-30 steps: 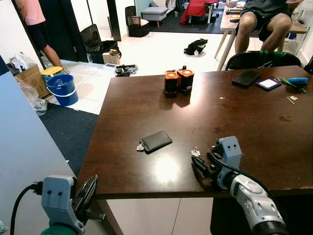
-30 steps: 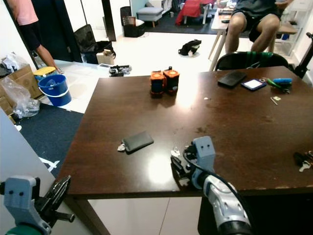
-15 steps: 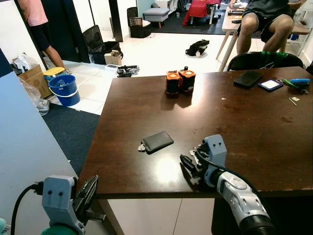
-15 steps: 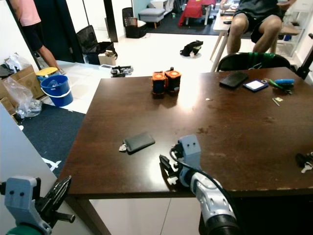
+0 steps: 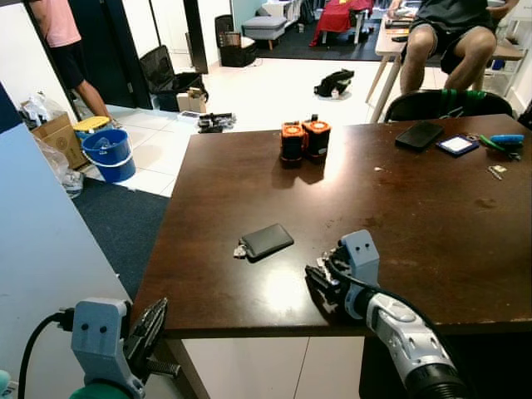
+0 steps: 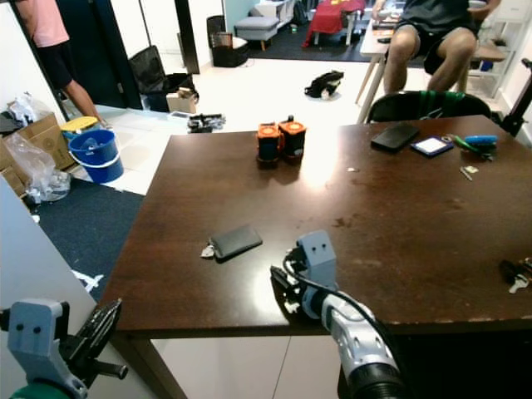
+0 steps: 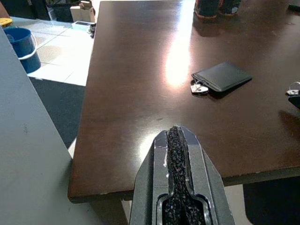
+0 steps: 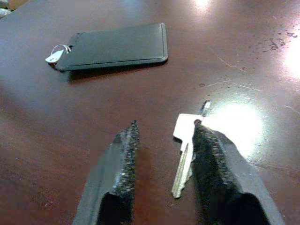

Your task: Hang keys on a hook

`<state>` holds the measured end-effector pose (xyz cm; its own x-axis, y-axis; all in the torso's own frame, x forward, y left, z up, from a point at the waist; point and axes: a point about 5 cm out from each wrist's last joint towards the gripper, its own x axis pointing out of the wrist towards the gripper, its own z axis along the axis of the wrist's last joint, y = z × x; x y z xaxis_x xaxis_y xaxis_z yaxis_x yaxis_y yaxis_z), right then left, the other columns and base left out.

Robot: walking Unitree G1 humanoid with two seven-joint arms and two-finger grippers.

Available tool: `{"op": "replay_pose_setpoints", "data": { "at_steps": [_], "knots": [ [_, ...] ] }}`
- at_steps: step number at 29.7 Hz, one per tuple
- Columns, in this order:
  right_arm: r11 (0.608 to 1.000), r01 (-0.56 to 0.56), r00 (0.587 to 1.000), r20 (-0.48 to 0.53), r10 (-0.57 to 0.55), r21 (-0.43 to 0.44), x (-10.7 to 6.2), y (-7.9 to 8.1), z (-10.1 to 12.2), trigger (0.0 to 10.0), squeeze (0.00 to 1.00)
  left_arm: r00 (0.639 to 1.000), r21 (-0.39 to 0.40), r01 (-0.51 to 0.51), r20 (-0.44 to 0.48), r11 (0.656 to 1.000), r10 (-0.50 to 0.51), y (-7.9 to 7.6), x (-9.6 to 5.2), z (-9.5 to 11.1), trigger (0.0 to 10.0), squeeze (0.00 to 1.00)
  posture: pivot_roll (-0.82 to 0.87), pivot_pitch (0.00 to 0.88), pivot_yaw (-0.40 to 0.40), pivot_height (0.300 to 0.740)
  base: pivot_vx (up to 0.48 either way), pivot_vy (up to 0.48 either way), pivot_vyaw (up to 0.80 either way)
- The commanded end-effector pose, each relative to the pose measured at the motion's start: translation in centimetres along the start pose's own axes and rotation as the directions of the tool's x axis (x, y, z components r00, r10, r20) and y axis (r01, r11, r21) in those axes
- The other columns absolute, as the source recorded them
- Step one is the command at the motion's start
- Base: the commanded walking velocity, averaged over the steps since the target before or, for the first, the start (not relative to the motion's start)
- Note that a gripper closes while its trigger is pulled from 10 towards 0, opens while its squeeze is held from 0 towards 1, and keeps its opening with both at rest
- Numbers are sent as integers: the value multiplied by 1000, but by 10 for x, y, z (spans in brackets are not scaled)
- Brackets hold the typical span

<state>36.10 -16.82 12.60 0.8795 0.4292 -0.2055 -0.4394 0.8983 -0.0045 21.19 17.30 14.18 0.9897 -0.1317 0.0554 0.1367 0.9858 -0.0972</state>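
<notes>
- left gripper (image 5: pixel 150 332), lower left of the head view, below the table edge, black fingers pressed together, nothing in them; idle.
- right gripper (image 8: pixel 164 159), lower centre of the head view, low over the dark brown wooden table (image 5: pixel 416 208), fingers spread apart, nothing held.
- small flat silver metal key (image 8: pixel 183 159) lies on the table between the right fingers, hard against one finger (image 8: pixel 211 159), well off the other; head points away from the wrist, blade toward it.
- key looks thin and flush with the wood, glare patch right beside it; a ring at the head seems attached but too small to be sure.
- risk: closing off-centre like this, the near finger shoves the key sideways instead of pinching it; flat key on a slick top may also slide out or just get pressed down.
- risk: no hook visible anywhere, so the hang spot is unknown from here.
- farther, centre of frame: black flat rectangular card wallet (image 5: pixel 266 239) with a small silver key on a ring, well apart from the other key.
- upper centre: two orange-and-black battery packs (image 5: pixel 303 138).
- far top: a person seated (image 5: pixel 445 37); upper left a blue plastic bucket (image 5: pixel 108 152).
</notes>
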Motion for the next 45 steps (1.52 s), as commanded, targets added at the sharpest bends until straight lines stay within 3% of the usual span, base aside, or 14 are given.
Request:
{"op": "replay_pose_setpoints", "data": {
  "at_steps": [1, 9, 16, 19, 25, 27, 30, 32, 34, 35, 43, 44, 45],
  "knots": [
    [1000, -27, 996, -87, 28, 16, 0, 6, -20, 0, 0, 1000, 9, -8, -20, 1000, 8, 3, -3, -2, 10000, 0, -3, 96, 187, 740, 0, 0, 0],
    [998, -65, 991, -114, 65, 7, 0, 9, -24, 0, 0, 1000, 7, -5, -25, 1000, 5, 2, -4, -2, 10000, 0, -1, 100, 186, 740, 0, 0, 0],
    [984, -113, 985, -149, 91, -140, -1, 13, -27, 0, 0, 999, 5, 8, -35, 1000, -8, 1, -5, -3, 10000, 0, 1, 104, 185, 740, 0, 0, 0],
    [983, -109, 986, -138, 88, -150, 0, 13, -25, 0, 0, 999, 5, 8, -34, 1000, -8, 0, -5, -3, 10000, 0, 1, 104, 185, 740, 0, 0, 0],
    [993, -54, 998, 21, 56, -102, 2, 11, -3, 0, 0, 1000, 8, 4, -31, 1000, -4, 2, -4, -2, 10000, 0, 1, 104, 185, 740, 0, 0, 0],
    [998, -55, 986, 155, 59, -31, 2, 11, 16, 0, 0, 1000, 10, 0, -28, 1000, 1, 2, -4, -2, 10000, 0, 1, 104, 185, 740, 0, 0, 0],
    [998, -55, 986, 155, 59, -31, 2, 11, 16, 0, 0, 1000, 10, 0, -28, 1000, 1, 2, -4, -2, 10000, 0, 1, 104, 185, 740, 0, 0, 0],
    [994, -95, 944, 321, 75, 48, -2, 12, 41, 0, 0, 1000, 11, -5, -25, 1000, 5, 3, -5, -2, 10000, 0, 0, 103, 181, 740, 0, 0, 0],
    [994, -95, 944, 321, 75, 48, -2, 12, 41, 0, 0, 1000, 11, -5, -25, 1000, 5, 3, -5, -2, 10000, 0, 0, 103, 181, 740, 0, 0, 0],
    [993, -106, 927, 367, 77, 59, -4, 12, 48, 0, 0, 1000, 10, -6, -24, 1000, 6, 2, -5, -2, 10000, 0, 0, 103, 181, 740, 0, 0, 0],
    [997, -79, 943, 326, 67, 23, -3, 11, 41, 0, 0, 1000, 10, -4, -25, 1000, 4, 2, -4, -2, 10000, 0, 0, 103, 181, 740, 0, 0, 0],
    [995, -82, 954, 284, 96, -60, -1, 15, 35, 0, 812, 1000, 11, -2, -25, 1000, 3, 2, -4, -2, 10000, 0, -2, 101, 185, 740, 0, 0, 0],
    [988, -106, 960, 247, 131, -111, 1, 20, 30, 4000, 1000, 1000, 12, -1, -26, 1000, 2, 2, -4, -2, 10000, 0, -2, 101, 185, 740, 0, 0, 0]
  ]
}}
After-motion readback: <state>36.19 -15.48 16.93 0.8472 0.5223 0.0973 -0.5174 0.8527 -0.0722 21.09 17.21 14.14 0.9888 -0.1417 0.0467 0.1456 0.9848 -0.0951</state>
